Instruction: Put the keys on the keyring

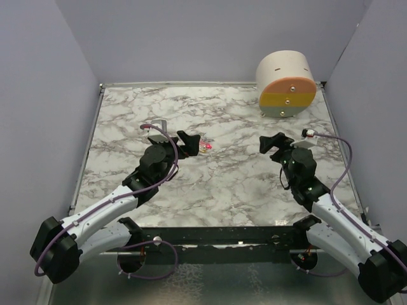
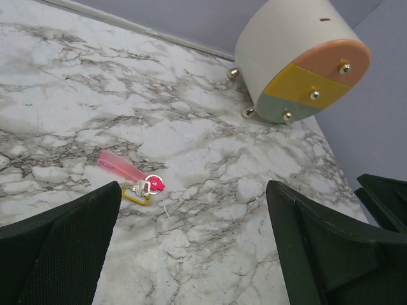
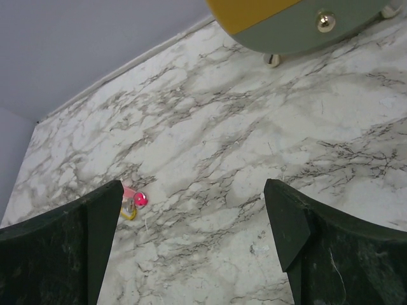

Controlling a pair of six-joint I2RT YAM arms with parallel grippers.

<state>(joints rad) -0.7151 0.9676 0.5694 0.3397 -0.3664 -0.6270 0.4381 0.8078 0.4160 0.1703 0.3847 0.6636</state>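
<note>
**Keys loose on marble; both grippers empty**

- The keys [image 2: 137, 184]: one pink, one yellow, bunched flat on the table [image 1: 127, 114]. They are well apart from the cylinder [image 1: 286, 82], to its left and nearer the arms. A silvery bit [image 2: 141, 188] lies among them; whether it is the ring cannot be told.
- The left gripper [image 1: 191, 143]: fingers wide apart, holding nothing. It sits just beyond the keys from the cylinder with its mouth toward them, likely lined up for a pick.
- The right gripper [image 1: 270, 143]: fingers spread, empty. It is on the cylinder's near side, likely waiting to assist.
</note>
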